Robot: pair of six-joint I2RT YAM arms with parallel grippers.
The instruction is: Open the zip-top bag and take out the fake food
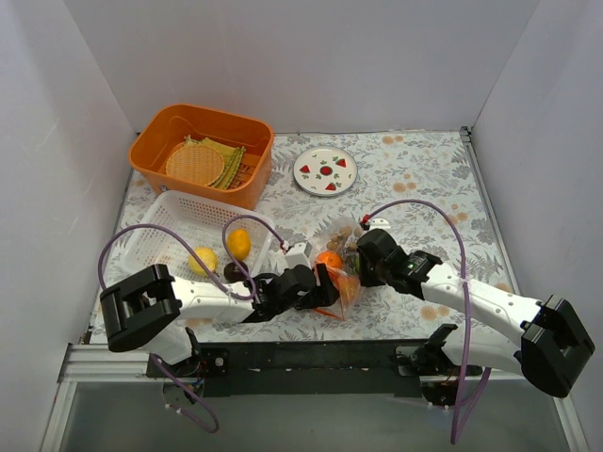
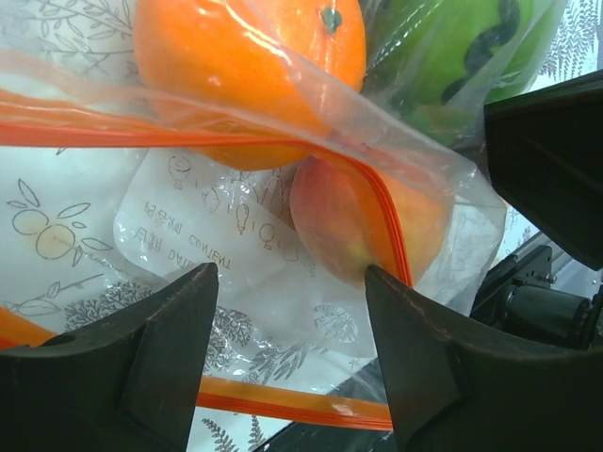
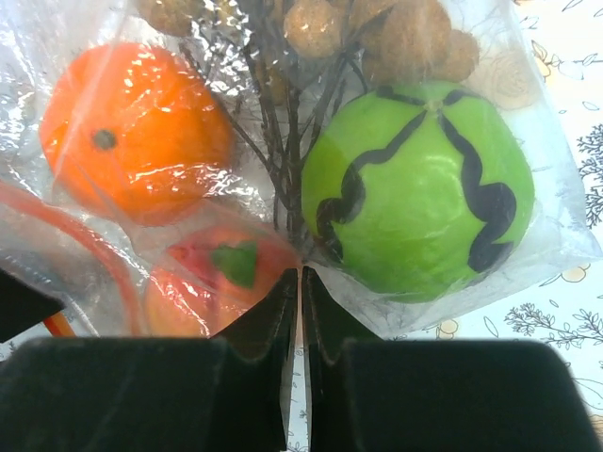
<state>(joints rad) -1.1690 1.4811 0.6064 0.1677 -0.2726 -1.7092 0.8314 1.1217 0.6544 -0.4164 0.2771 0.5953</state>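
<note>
The zip-top bag (image 1: 341, 275) lies at the table's middle, holding an orange fruit (image 1: 329, 260), a peach-like fruit (image 3: 212, 273), a green ball with black lines (image 3: 419, 188) and tan nut bits (image 3: 377, 28). My right gripper (image 3: 301, 273) is shut on a fold of the bag's plastic between the peach and the green ball. My left gripper (image 2: 290, 282) is open at the bag's mouth, one finger on each side of the clear film; the red-orange zip strip (image 2: 283, 400) runs between the fingers, parted from the upper strip (image 2: 188, 132). Two yellow lemons (image 1: 239, 243) lie in the white mesh basket (image 1: 165, 221).
An orange bin (image 1: 203, 151) with a woven tan mat (image 1: 191, 162) stands at the back left. A white plate with painted red fruit (image 1: 325, 171) sits behind the bag. White walls close in on three sides.
</note>
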